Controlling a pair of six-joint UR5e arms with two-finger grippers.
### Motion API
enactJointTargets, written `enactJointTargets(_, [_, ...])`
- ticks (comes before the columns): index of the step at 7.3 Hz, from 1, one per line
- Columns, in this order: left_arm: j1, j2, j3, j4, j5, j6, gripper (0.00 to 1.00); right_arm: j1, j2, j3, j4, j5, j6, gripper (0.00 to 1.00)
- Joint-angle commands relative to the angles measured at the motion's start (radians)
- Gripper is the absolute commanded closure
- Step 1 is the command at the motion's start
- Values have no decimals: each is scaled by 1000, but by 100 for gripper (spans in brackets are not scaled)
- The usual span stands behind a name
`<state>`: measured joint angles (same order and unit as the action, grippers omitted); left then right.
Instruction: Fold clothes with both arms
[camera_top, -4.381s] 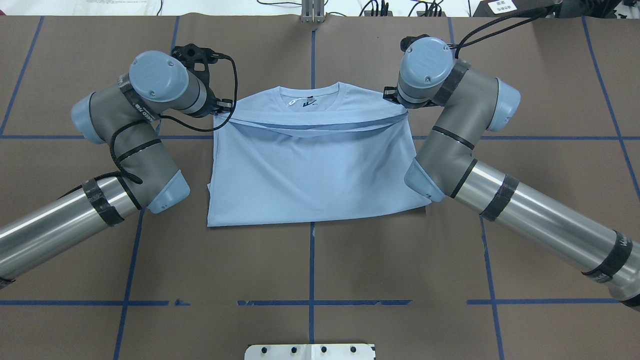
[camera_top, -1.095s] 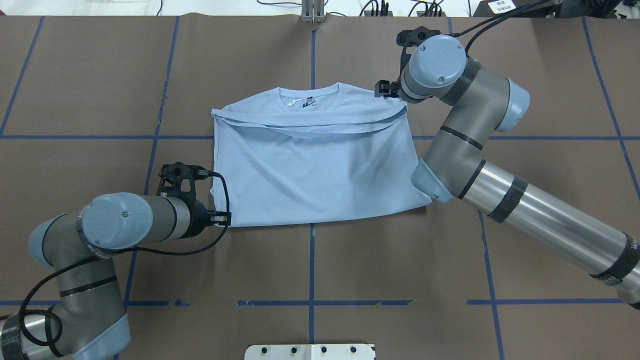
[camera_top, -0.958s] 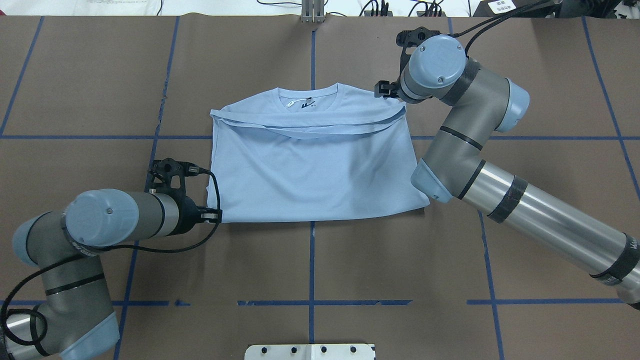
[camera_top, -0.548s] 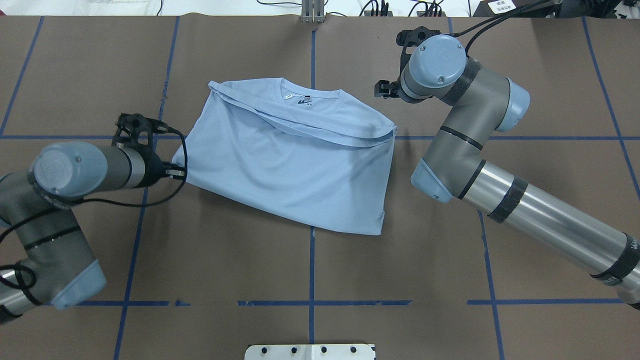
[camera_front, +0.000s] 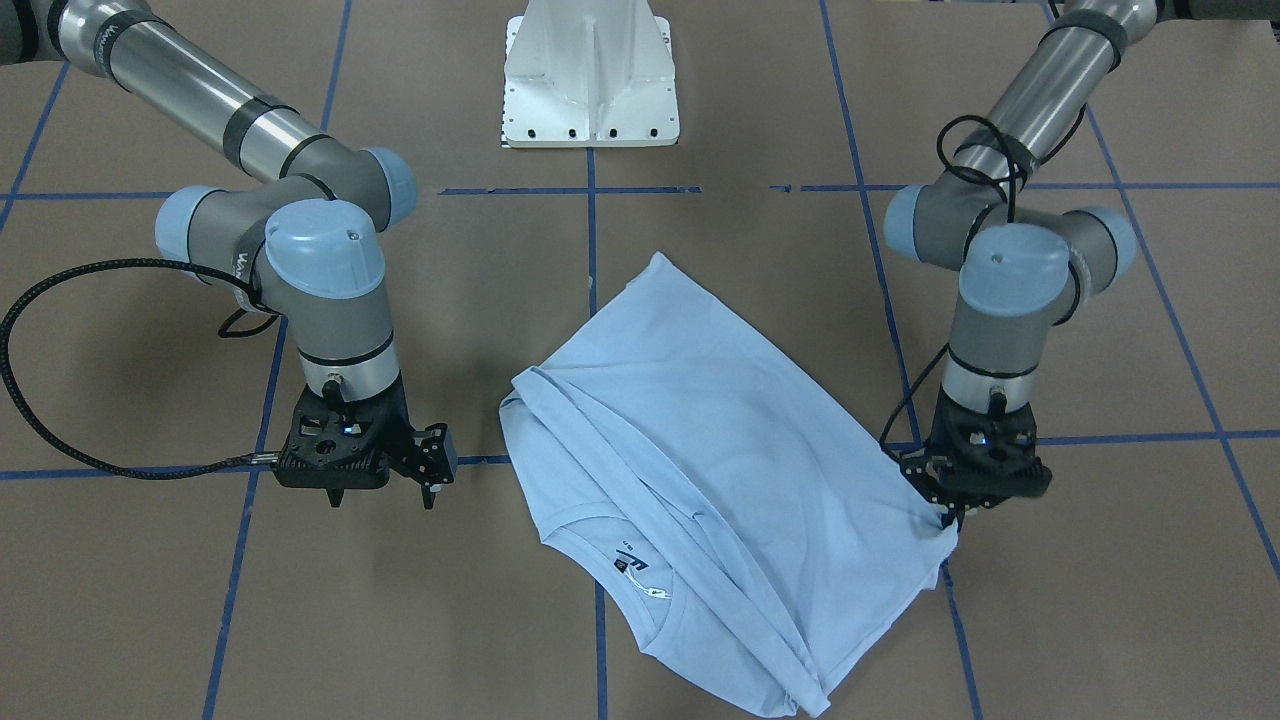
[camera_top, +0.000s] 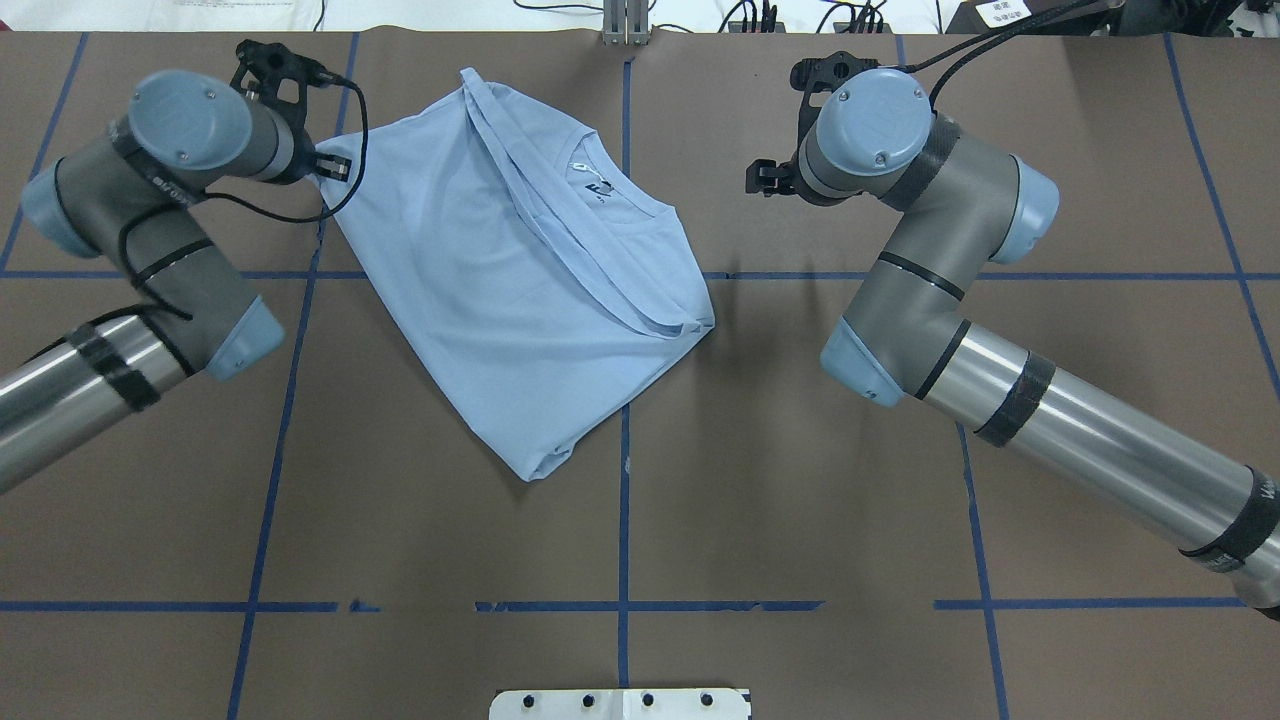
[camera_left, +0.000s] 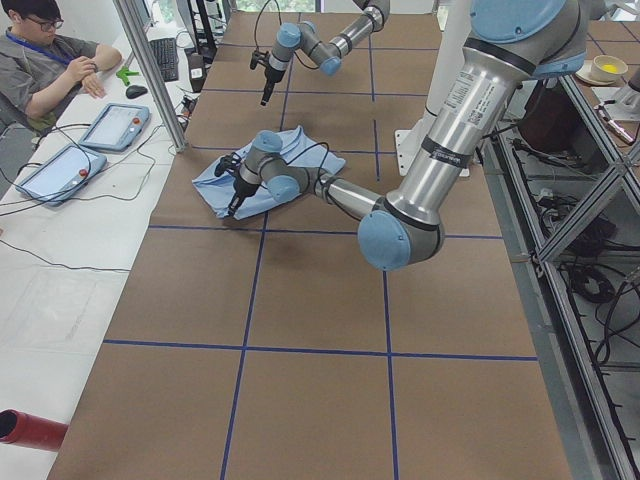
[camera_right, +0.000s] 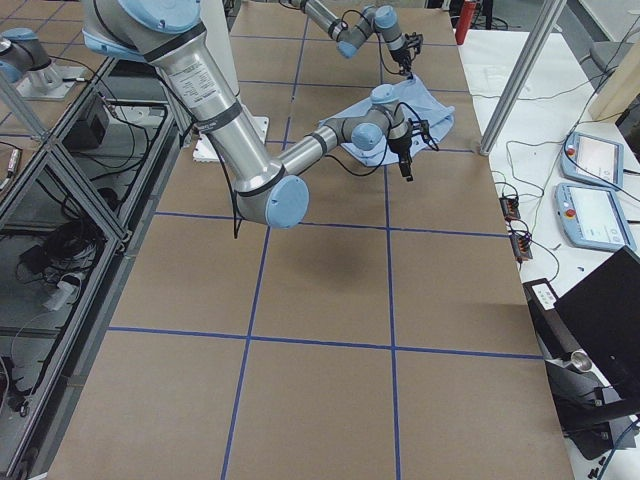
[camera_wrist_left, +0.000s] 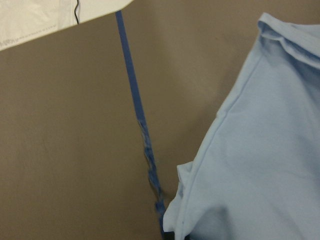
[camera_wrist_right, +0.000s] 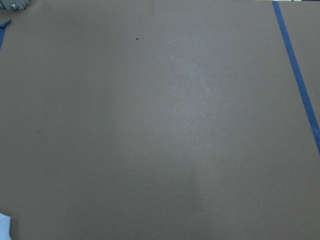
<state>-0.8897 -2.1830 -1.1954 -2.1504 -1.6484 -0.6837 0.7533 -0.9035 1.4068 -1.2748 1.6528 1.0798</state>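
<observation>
Left gripper (camera_top: 335, 168) pinching T-shirt (camera_top: 500, 290) corner

Clamped on that corner, probably to drag and turn the half-folded T-shirt, lying diagonal at upper left of the overhead view. Right gripper (camera_top: 760, 180) spread, empty, upper right, clear of cloth

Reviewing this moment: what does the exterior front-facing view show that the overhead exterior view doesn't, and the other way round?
Only front-facing: the whole white pedestal base, and the left gripper seen from the side, pinching a puckered corner of the T-shirt. Only overhead: the far edge of the table, with cables beyond it. Both: the T-shirt lying diagonally with its collar label showing, held at one corner by the left gripper, and the right gripper apart from it over bare table.
</observation>
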Motion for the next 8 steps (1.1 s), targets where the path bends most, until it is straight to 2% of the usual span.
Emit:
enactJointTargets(1, [-34, -162, 306, -151, 7, 47, 100, -2, -2, 29, -2, 1, 0, 0])
enactJointTargets(2, [-49, -159, 304, -167, 2, 73, 62, -12, 3, 37, -2, 1, 9, 0])
enactJointTargets(3, [-54, -141, 283, -219, -7, 72, 1, -43, 15, 37, -2, -2, 90, 1])
enactJointTargets(4, [-54, -98, 220, -230, -42, 70, 0, -73, 53, 29, -5, -7, 218, 10])
enactJointTargets(5, [-54, -65, 162, -232, -69, 64, 0, -115, 73, 24, -9, -11, 355, 23])
enactJointTargets(6, [-54, -61, 145, -232, -70, 58, 0, -155, 75, 24, -14, -22, 411, 29])
enactJointTargets(8, [-54, -61, 145, -233, -70, 58, 0, -218, 83, -12, -23, -70, 497, 30])
